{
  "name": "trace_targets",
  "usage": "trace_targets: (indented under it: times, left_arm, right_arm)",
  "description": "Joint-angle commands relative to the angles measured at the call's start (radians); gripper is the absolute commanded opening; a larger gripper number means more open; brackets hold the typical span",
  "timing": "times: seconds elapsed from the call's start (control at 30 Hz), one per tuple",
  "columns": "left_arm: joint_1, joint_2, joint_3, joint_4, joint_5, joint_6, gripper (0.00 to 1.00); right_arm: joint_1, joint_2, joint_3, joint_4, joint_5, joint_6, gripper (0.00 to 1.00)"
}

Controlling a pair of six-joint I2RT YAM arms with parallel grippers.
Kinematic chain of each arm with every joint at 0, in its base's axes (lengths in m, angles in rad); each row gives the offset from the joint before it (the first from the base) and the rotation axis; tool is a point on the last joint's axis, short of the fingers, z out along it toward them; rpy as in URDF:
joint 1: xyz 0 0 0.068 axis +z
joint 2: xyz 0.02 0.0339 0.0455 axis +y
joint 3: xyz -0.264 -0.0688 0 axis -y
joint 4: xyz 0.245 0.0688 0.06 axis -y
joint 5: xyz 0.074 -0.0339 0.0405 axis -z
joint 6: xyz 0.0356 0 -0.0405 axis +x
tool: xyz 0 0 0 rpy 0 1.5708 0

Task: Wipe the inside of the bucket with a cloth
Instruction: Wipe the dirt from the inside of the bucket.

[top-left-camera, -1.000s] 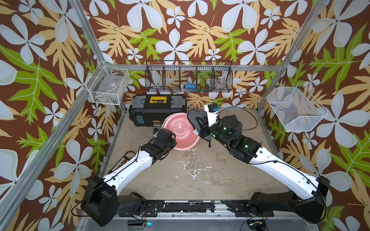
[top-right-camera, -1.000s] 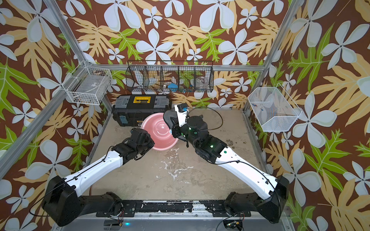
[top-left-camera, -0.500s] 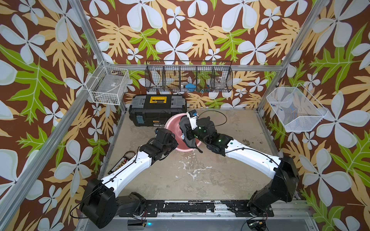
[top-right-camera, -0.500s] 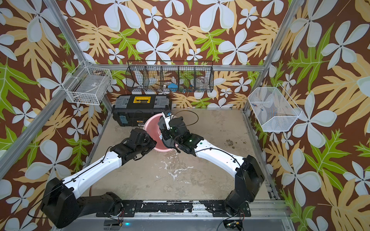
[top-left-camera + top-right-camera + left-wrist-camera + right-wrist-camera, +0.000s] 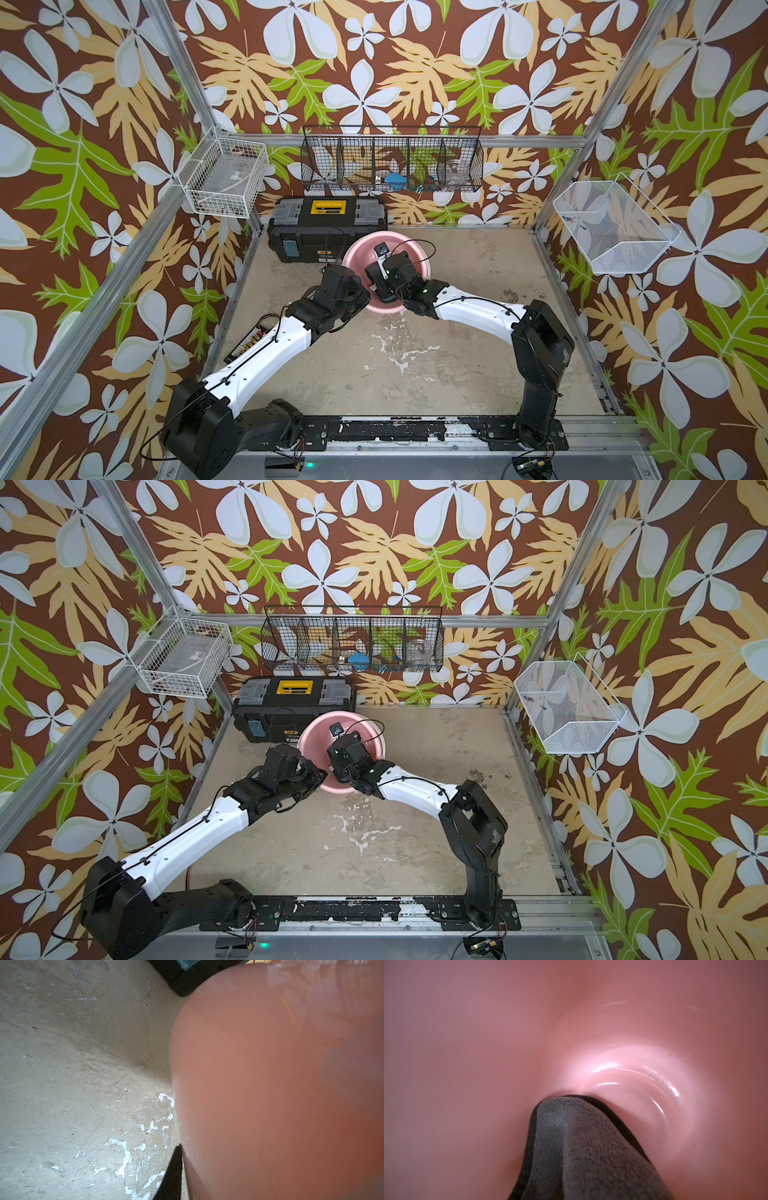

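My right claw point(image 5: 376, 286) is closed on the cloth point(image 5: 581, 1147) and reaches down inside the bucket point(image 5: 409, 245). I cannot see its fingers, because the grey cloth is wrapped over them. The round end of the cloth touches the pink inside, right where the wall bends into the shiny ringed bottom. Pink wall is close all around it, so there is little room in there. My left claw point(image 5: 357, 291) is closed at the near-left edge of the bucket. One black finger point(image 5: 172, 1174) lies flat against the outside wall, and it looks to me like it pinches the rim. I cannot see its other finger. The bucket sits far back on the table point(image 5: 415, 353), a bit left of the middle. Its far-left side is just beside the near-right corner of the black toolbox point(image 5: 328, 224), and I cannot tell if they touch. To the right of the bucket, and on the near side between my two arms, the scratched floor is bare. The toolbox sits against the back wall on the left.
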Motion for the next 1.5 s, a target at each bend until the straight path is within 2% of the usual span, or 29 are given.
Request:
trace_targets:
  times: [0.0,0.1,0.23,0.37,0.67,0.87,1.2,1.3,1.47]
  left_arm:
    - [0.001,-0.020,-0.008,0.065,0.025,-0.016,0.00]
    - [0.001,-0.026,-0.008,0.062,0.011,-0.009,0.00]
    - [0.001,-0.021,0.007,0.047,-0.024,0.014,0.00]
    - [0.001,0.007,0.034,0.020,-0.080,0.045,0.00]
    - [0.001,0.053,0.087,-0.028,-0.158,0.074,0.00]
    - [0.001,0.073,0.124,-0.058,-0.189,0.095,0.00]
    - [0.001,0.100,0.139,-0.066,-0.199,0.100,0.00]
    - [0.001,0.111,0.151,-0.076,-0.201,0.108,0.00]
    - [0.001,0.117,0.172,-0.097,-0.200,0.117,0.00]
  right_arm:
    - [0.000,0.036,0.040,-0.054,0.095,0.002,0.00]
    - [0.001,0.105,0.132,-0.151,0.107,0.016,0.00]
    - [0.006,0.178,0.234,-0.305,0.055,0.019,0.00]
    - [0.007,0.153,0.221,-0.373,-0.075,0.029,0.00]
    - [0.007,-0.015,0.112,-0.409,-0.331,0.074,0.00]
    - [0.006,-0.101,0.098,-0.451,-0.468,0.090,0.00]
    - [0.003,-0.280,0.021,-0.485,-0.531,0.088,0.00]
    - [0.000,-0.369,0.003,-0.483,-0.592,0.093,0.00]
    - [-0.034,-0.586,-0.024,-0.457,-0.581,0.091,0.00]
